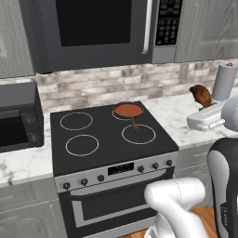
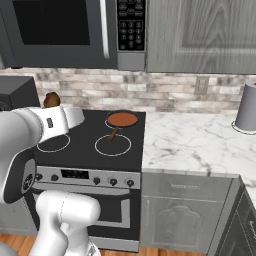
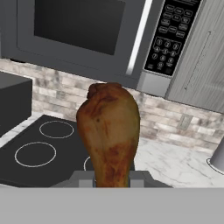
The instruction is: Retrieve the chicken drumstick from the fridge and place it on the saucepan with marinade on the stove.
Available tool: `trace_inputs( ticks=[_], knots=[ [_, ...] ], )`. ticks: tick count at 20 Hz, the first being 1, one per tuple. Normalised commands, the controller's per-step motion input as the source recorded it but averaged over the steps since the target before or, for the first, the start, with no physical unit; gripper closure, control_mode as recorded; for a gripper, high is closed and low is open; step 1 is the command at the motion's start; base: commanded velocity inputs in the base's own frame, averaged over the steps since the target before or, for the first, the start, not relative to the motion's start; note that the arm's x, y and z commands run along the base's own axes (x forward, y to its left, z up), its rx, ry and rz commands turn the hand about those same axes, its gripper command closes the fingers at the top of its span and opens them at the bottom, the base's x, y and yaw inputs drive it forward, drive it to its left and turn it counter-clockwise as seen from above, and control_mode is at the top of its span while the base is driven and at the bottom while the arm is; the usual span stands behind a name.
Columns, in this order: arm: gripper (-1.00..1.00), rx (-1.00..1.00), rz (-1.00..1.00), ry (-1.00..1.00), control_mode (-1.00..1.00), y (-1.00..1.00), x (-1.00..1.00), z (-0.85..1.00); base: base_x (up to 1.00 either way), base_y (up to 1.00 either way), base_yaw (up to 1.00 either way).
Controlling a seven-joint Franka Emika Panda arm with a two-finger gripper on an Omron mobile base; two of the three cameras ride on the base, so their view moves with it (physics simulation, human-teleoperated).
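Gripper (image 3: 112,177) clamped on drumstick (image 3: 110,131), held in the air in front of the stove (image 1: 107,139). Pan (image 1: 128,110) sits on the rear right burner. Advice: carry forward over the pan, lower close, then release; avoid handle (image 1: 135,124).

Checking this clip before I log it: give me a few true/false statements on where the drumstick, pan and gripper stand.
1. The gripper is shut on the chicken drumstick. True.
2. The drumstick already lies in the saucepan with marinade. False: it is held in the air, apart from the pan.
3. The saucepan sits on a back burner of the stove. True.
4. The pan's handle points toward the backsplash. False: it points toward the stove's front.
5. A microwave hangs above the stove. True.
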Motion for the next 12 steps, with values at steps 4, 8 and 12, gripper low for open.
trace_inputs(
  ticks=[4, 8, 12],
  knots=[
    [1.00, 0.00, 0.00, 0.00, 1.00, 0.00, 0.00, 0.00, 0.48, -0.15, 0.06],
    [1.00, 0.00, 0.00, 0.00, 1.00, 0.00, 0.00, 0.00, 0.53, -0.20, 0.07],
    [1.00, 0.00, 0.00, 0.00, 1.00, 0.00, 0.00, 0.00, 0.49, -0.24, 0.08]
  ],
)
